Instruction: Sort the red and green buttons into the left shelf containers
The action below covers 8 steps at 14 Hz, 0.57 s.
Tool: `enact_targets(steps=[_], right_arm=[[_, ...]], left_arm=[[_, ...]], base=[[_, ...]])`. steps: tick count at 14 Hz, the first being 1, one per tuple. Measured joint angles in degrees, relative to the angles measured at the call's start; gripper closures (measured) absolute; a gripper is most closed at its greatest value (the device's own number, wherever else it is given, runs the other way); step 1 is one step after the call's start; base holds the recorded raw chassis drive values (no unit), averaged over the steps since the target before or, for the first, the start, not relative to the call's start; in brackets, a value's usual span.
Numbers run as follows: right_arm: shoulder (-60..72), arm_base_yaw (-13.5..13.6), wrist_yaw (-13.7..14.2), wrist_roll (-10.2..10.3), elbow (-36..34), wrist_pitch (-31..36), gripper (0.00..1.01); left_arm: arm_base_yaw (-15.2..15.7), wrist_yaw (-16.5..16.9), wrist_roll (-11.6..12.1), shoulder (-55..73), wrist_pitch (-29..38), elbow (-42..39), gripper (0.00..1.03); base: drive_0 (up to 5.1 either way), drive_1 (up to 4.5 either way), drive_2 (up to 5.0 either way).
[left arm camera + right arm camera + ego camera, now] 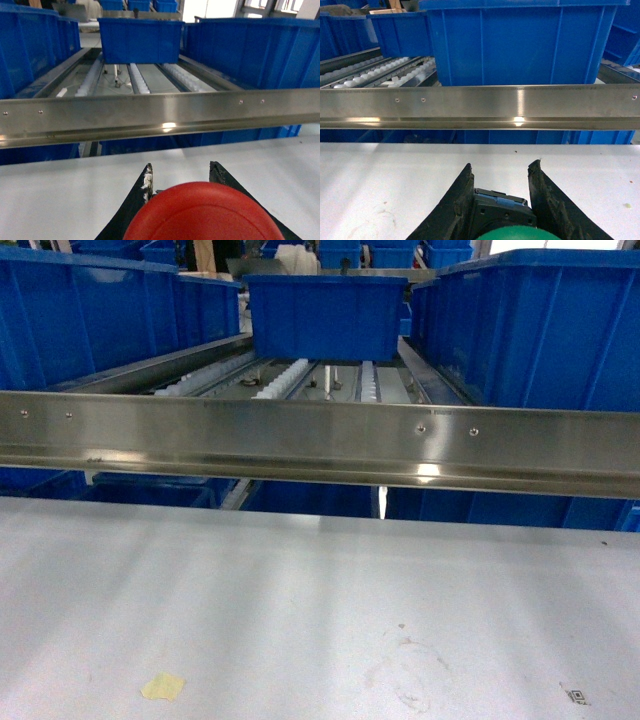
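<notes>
A red button [202, 215] with a domed cap fills the bottom of the left wrist view, and my left gripper [181, 167] is shut on it above the white table. My right gripper [502, 167] is shut on the green button [512, 233]. The green button's dark switch body [502, 210] sits between the black fingers and points toward the shelf. Large blue containers [90, 310] stand on the left of the shelf and show again in the left wrist view [30, 45]. Neither gripper appears in the head view.
A steel rail [320, 440] runs across the shelf front above the white table [300, 610]. Behind it lie roller tracks [290, 375], a blue bin at the middle back [325, 315] and a large blue bin on the right [540, 325]. More blue bins sit below the rail.
</notes>
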Motion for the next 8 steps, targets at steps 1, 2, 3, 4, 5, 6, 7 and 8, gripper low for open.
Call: enact_targets(steps=[1,2,3,4,5,6,7,8], right_arm=[[0.0,0.0,0.0,0.0,0.0,0.0,0.72],[0.02,0.0,0.0,0.0,0.0,0.0,0.72],[0.02,0.0,0.07,0.0,0.0,-0.07,0.72],[0.0,0.0,0.04,0.0,0.0,0.0,0.72],[0.0,0.0,0.04,0.0,0.0,0.02,0.72],[0.02,0.0,0.04,0.0,0.0,-0.04,0.72],[0.0,0.0,0.07,0.0,0.0,-0.02,0.72],[0.0,0.0,0.04,0.0,0.0,0.02,0.72]], left_arm=[[0.02,-0.2,-0.15,0.22,-0.26,-0.02,0.76],[0.02,-0.22,-0.22,0.81,-0.63,-0.13,0.76],[-0.13,0.09,-0.24,0.83,-0.52,-0.24,0.76],[-0.15,0.0,-0.26,0.59,-0.39,-0.24,0.76],[-0.15,-0.02,-0.26,0.63,-0.55,-0.24,0.76],[-0.15,-0.02,-0.26,0.61,-0.52,-0.24,0.76],[-0.15,0.02,-0.26,0.61,-0.55,-0.24,0.76],[-0.15,-0.07,-0.26,0.61,-0.57,-0.24,0.76]], base=[[0.0,0.0,0.0],[-5.0,2.44,2.4],[-4.9,2.47,2.5],[-4.7,1.63,3.5],[-4.6,1.67,3.6],[-4.7,1.58,3.5],[-4.7,1.43,3.6],[-4.7,1.29,3.7]])
